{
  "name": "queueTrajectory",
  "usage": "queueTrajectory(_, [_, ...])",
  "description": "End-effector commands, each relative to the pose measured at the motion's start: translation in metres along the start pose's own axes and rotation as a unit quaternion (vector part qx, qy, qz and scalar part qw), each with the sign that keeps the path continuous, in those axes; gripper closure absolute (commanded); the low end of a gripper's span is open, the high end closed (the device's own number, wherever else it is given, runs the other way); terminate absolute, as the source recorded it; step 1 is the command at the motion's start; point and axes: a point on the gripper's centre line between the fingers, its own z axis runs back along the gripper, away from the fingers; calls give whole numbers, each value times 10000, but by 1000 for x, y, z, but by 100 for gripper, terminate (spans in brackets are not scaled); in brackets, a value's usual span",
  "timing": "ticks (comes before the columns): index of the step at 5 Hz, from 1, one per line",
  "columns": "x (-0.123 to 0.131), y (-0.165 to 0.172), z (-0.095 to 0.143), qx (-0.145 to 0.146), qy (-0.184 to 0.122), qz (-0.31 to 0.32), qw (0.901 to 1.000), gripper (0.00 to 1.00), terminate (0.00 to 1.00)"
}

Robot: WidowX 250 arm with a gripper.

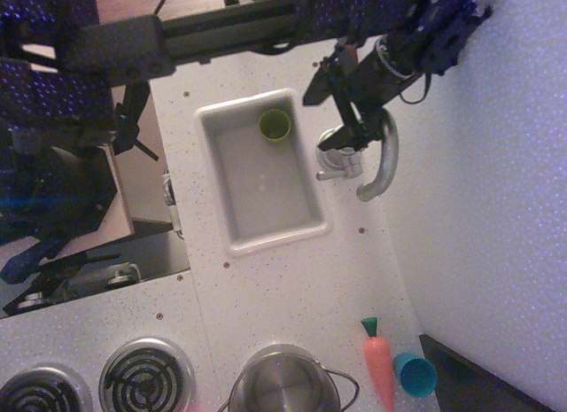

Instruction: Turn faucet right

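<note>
Single overhead view, looking steeply down on counter (pixel 292 279), sink (pixel 262 173) central, stove burners at bottom edge

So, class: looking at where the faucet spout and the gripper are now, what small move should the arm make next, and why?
Probably lift the gripper straight up and away. The faucet spout already points off the sink, over the counter toward the wall, so the turn looks done. The gripper hangs just above the faucet's base; whether it is touching, I cannot tell.
</note>
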Motion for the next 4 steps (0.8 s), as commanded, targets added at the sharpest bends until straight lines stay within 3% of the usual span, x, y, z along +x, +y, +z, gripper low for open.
queueTrajectory(1, [-82, 17, 59, -1103, -2306, 274, 9664, 0, 0])
queueTrajectory(2, [-120, 48, 92, -1094, -3539, 320, 9283, 0, 0])
queueTrajectory(3, [-154, 46, 124, -972, -3798, 283, 9195, 0, 0])
queueTrajectory(4, [-158, 46, 112, -850, -3495, 226, 9328, 0, 0])
